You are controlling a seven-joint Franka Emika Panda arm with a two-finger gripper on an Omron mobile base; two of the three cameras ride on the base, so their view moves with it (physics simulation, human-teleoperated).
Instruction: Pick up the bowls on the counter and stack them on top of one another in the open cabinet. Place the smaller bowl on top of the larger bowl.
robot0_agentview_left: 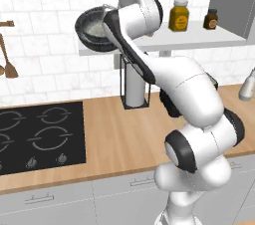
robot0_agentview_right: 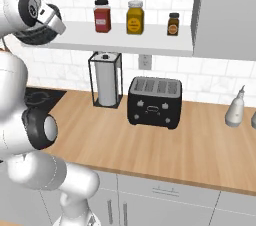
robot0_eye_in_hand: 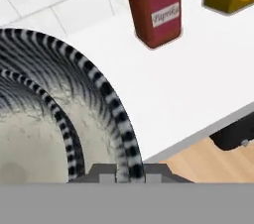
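Hand view: smaller bowl (robot0_eye_in_hand: 30,139) nested inside larger bowl (robot0_eye_in_hand: 106,94) held in the jaws at open cabinet (robot0_eye_in_hand: 198,79).

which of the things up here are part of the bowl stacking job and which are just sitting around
Job:
larger bowl
smaller bowl, nested inside it
white shelf
gripper

Lying about:
paprika jar
yellow jar
small brown jar
paper-towel roll
toaster
stovetop

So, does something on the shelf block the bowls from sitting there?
Nothing visible does. The larger bowl is still held in the gripper at the open cabinet with the smaller bowl inside it; the red jar stands apart beside them.
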